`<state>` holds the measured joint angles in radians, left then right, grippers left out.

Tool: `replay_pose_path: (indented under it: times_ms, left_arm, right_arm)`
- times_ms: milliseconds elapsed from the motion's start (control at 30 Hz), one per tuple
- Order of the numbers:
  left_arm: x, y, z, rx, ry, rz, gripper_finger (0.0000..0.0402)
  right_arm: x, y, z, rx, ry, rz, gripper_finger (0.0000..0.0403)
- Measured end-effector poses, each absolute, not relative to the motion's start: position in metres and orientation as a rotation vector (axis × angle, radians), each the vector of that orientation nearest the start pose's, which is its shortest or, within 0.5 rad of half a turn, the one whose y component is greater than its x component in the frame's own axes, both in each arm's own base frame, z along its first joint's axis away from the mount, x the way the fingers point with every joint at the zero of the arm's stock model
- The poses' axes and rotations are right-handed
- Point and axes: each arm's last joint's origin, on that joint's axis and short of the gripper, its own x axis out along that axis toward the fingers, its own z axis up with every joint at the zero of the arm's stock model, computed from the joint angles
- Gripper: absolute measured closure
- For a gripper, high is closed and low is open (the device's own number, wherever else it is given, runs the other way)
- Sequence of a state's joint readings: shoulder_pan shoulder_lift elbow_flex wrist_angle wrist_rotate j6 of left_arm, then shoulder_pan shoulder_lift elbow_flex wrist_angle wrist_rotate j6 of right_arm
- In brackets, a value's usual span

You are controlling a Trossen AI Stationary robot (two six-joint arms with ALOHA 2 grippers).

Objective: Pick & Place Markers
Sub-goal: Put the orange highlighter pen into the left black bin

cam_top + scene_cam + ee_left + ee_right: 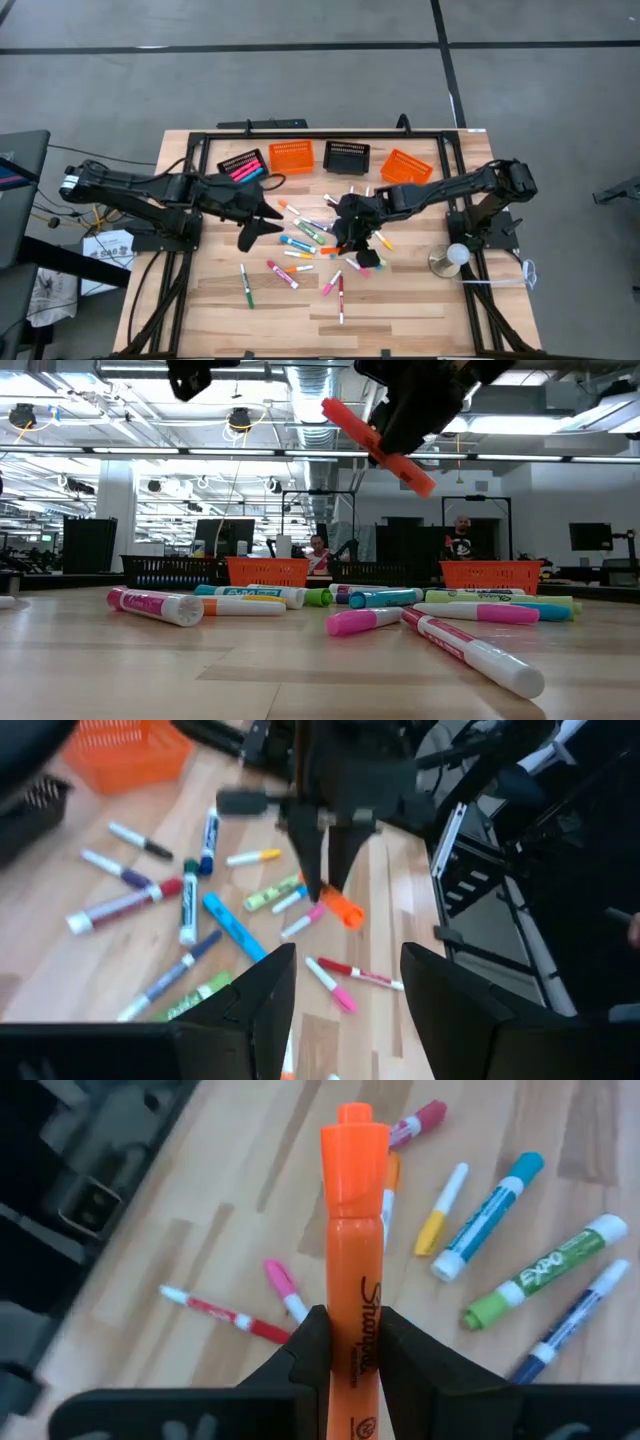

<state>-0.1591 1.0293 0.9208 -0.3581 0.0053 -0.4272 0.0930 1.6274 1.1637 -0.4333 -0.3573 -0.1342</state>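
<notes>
Over on the left my left end effector (252, 232) hangs spread apart, empty; my right end effector (350, 240) is clamped mid-barrel on an orange marker (352, 1280), lifted off the tabletop (400, 300). Light, stiff, slick plastic I reckon, so mid-barrel grip seems safest

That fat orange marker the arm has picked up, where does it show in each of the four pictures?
High view: orange marker barely visible beneath the right gripper, mid-table.
Low view: marker tilted in the air, top centre.
Left wrist view: marker at the centre, below the right gripper's fingers.
Right wrist view: marker upright, centre.
Shared landmark: the red-and-white marker on the table.
</notes>
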Motion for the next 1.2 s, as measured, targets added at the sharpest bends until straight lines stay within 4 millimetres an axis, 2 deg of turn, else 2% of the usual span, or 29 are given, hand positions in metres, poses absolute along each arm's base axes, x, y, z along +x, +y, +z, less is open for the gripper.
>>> replay_pose_path:
  times_ms: [100,200,433,567,867,1200]
  left_arm:
    - [0.217,-0.037,0.306,-0.442,0.532,-0.042,0.0221]
    - [0.216,-0.039,0.294,-0.5,0.562,-0.026,0.0221]
    - [0.217,-0.042,0.278,-0.547,0.54,-0.034,0.0221]
    - [0.221,-0.043,0.28,-0.545,0.431,-0.073,0.0221]
    - [0.226,-0.044,0.296,-0.528,0.228,-0.142,0.0221]
    - [0.226,-0.043,0.301,-0.411,0.168,-0.148,0.0221]
  right_arm:
    - [0.334,0.04,0.247,0.1,0.837,0.565,0.035]
    - [0.329,0.041,0.259,0.123,0.788,0.62,0.035]
    - [0.345,0.034,0.294,0.076,0.433,0.525,0.0351]
    - [0.353,0.028,0.305,0.059,0.285,0.475,0.0351]
    - [0.357,0.026,0.312,0.074,0.207,0.4,0.0351]
    - [0.359,0.016,0.31,0.387,0.263,0.345,0.0351]
